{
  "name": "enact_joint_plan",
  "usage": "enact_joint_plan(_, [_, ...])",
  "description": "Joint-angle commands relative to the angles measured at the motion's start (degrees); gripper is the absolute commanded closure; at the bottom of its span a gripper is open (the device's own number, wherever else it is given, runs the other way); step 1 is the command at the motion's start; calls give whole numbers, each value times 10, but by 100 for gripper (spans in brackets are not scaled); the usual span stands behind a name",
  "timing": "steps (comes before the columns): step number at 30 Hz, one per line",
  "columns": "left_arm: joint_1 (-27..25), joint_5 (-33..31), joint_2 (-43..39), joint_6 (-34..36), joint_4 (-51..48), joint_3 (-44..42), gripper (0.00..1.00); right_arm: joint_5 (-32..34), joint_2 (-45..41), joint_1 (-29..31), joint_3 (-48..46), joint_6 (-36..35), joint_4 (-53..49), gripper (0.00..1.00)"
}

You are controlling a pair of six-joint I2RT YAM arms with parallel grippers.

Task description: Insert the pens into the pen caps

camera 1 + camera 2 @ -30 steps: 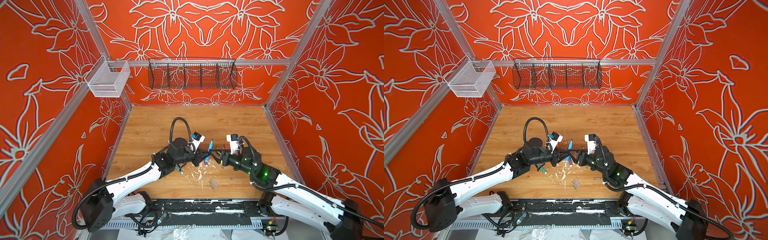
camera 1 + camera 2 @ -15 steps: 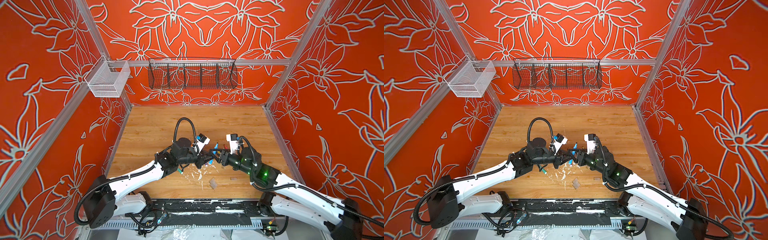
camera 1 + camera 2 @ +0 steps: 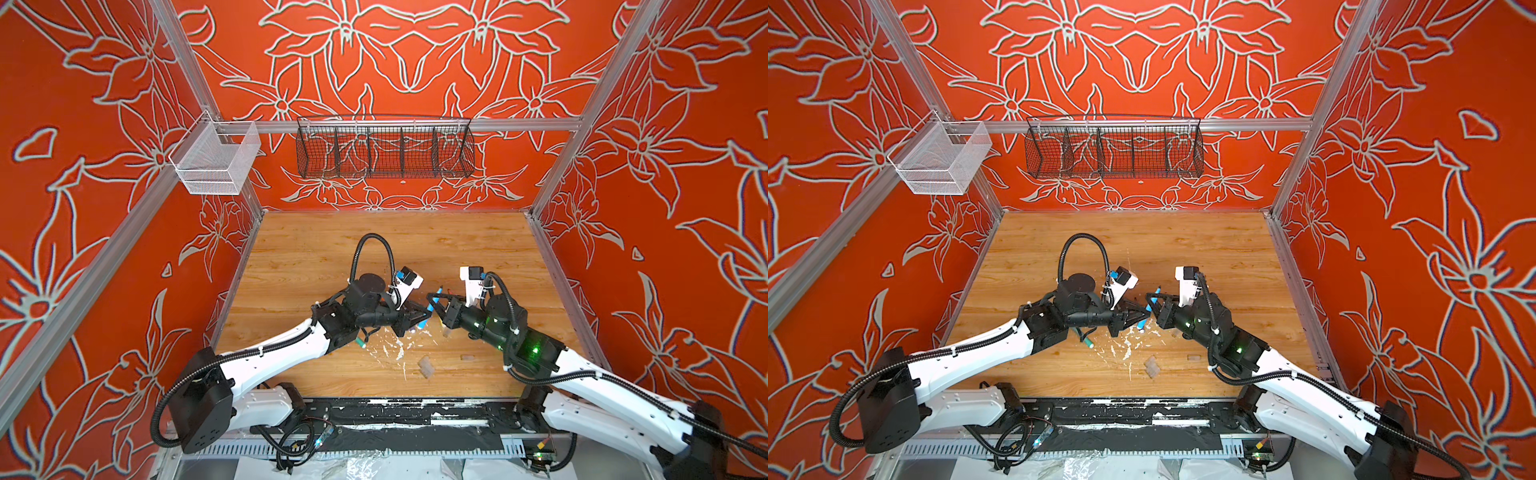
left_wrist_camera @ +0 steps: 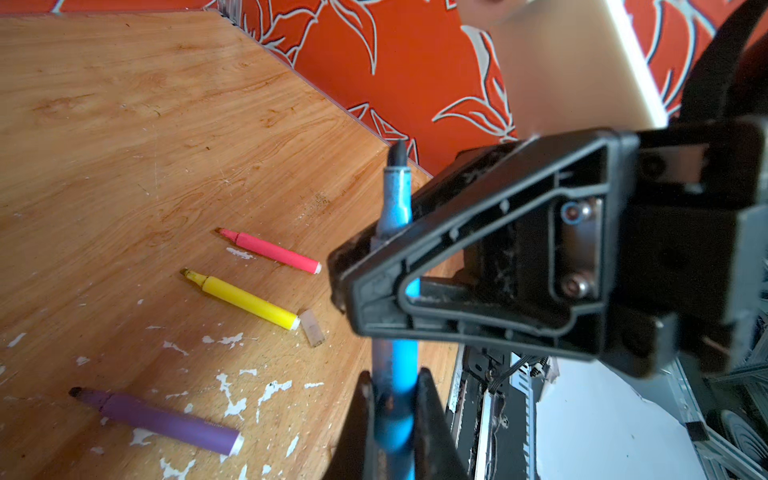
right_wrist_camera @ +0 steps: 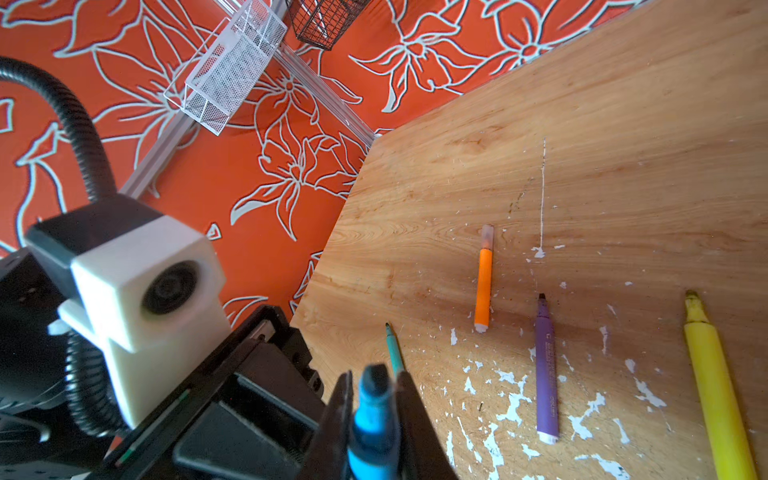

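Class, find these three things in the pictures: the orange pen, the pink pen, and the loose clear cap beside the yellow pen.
orange pen (image 5: 483, 291): right wrist view, middle of its barrel.
pink pen (image 4: 272, 251): left wrist view, middle of its barrel.
clear cap (image 4: 311, 327): left wrist view, middle of the tube.

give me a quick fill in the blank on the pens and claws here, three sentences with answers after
1. The left claw and the right claw are both shut on the held pen, whose barrel is ___.
2. Of the pens lying on the table, the capped pen is ___.
3. In the left wrist view, the loose cap lies by the whitish end of the neighbouring pen, which is ___.

Missing words: blue; orange; yellow
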Motion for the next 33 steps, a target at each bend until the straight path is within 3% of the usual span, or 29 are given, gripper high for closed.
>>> enact_joint_plan(1, [-8, 5, 10, 11, -6, 17, 85, -7, 1, 7, 0, 18, 31, 90])
enact_joint_plan(9, [-9, -3, 18, 7, -14, 23, 62, -3, 8, 29, -8, 30, 66, 95])
enact_joint_plan(19, [-10, -18, 13, 7, -19, 22, 60, 9, 40, 54, -16, 38, 118, 96])
enact_joint_plan(24, [-11, -22, 2, 9, -15, 17, 74, 17, 67, 63, -3, 31, 122, 97])
enact_joint_plan(27, [-11, -21, -4, 10, -14, 15, 97, 24, 71, 65, -1, 28, 120, 97])
enact_joint_plan(29, [-10, -26, -8, 9, -12, 12, 100, 30, 68, 66, -1, 27, 114, 90])
enact_joint_plan(33, [-11, -56, -13, 4, 1, -2, 100, 46, 43, 67, 4, 10, 78, 62])
